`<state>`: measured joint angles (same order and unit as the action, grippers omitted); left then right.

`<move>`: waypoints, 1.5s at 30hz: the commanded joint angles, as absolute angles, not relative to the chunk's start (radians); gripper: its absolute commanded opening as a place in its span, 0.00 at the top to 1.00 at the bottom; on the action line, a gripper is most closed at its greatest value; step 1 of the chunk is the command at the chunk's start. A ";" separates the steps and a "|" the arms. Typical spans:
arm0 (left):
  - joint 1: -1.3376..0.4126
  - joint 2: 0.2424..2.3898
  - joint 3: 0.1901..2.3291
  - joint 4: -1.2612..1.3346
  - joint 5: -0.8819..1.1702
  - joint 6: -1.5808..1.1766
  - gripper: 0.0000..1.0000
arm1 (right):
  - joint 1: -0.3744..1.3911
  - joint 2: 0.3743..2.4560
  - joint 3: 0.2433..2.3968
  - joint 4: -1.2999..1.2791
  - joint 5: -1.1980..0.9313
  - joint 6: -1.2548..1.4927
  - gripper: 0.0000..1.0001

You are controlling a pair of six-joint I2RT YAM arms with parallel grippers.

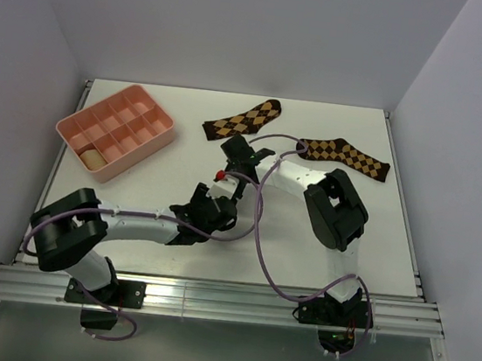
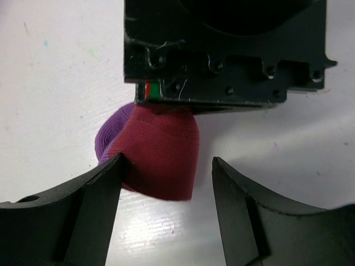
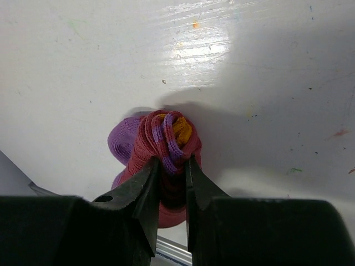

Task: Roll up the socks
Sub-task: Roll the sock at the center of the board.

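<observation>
Top external: white table, grey walls | left hand open | right hand pinching rolled crimson sock

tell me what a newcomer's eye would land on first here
The crimson sock, rolled into a tight bundle mid-table, with the right gripper pinched on its folds and the left gripper open around it. Then the pink tray at the far left, a tan bundle in its near corner compartment, and one argyle sock and the other argyle sock lying flat toward the far edge.
</observation>
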<state>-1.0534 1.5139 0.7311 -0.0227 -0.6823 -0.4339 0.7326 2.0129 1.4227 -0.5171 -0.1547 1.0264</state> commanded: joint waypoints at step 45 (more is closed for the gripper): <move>-0.566 1.554 0.693 -0.092 0.086 -0.718 0.83 | 0.707 1.894 1.177 -0.163 -0.219 1.091 0.37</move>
<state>-0.6003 1.5055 0.7258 -0.0441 0.0216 -0.6754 0.6983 1.9194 1.1915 -0.1493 -0.2184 1.0813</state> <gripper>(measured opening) 0.333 0.625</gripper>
